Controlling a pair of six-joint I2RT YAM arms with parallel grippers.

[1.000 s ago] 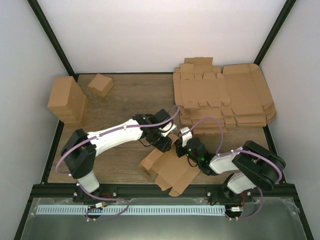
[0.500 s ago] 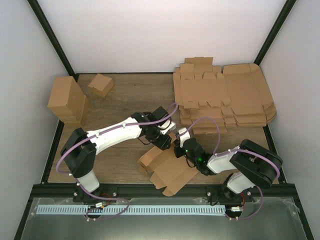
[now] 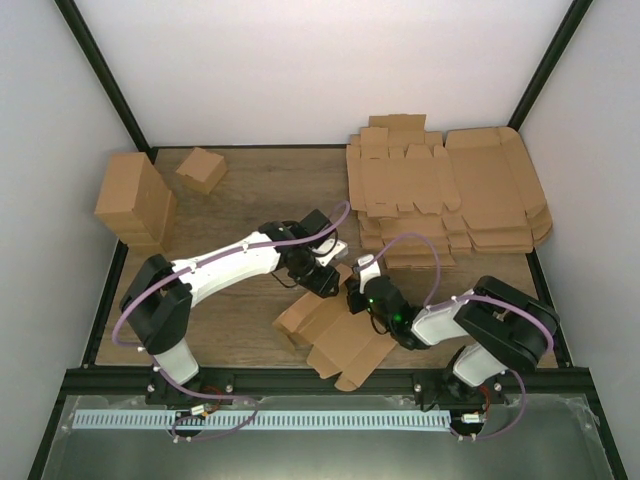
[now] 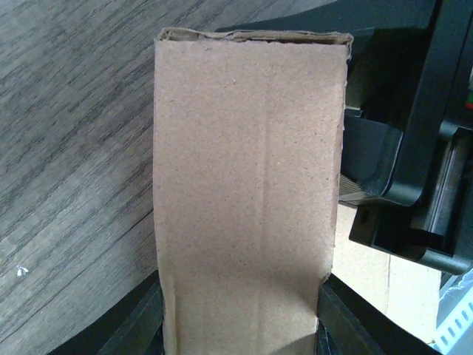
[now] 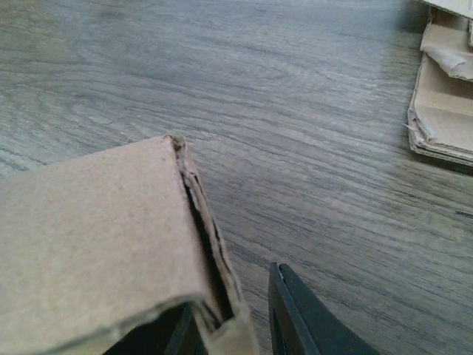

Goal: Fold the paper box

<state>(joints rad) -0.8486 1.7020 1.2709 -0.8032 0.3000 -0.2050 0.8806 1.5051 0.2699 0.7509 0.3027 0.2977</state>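
The paper box (image 3: 338,338) is a brown die-cut sheet lying half folded near the table's front edge, with one wall raised at its far end. My left gripper (image 3: 322,272) comes at that wall from the far side. In the left wrist view the upright panel (image 4: 247,185) fills the space between both fingers, so the left gripper (image 4: 240,322) is shut on it. My right gripper (image 3: 357,290) is just to the right of the left one and shows as a black body (image 4: 414,148). Its jaws (image 5: 233,299) straddle the panel's doubled edge (image 5: 203,229), and the right finger (image 5: 295,318) stands apart from the card.
A stack of large flat cardboard sheets (image 3: 445,195) fills the back right, and its corner shows in the right wrist view (image 5: 443,111). A tall cardboard block (image 3: 135,200) and a small folded carton (image 3: 201,168) stand at the back left. Bare wood (image 3: 260,190) lies between them.
Both grippers and the sheet have shifted slightly to the left. The loose near flaps have slid along with them.
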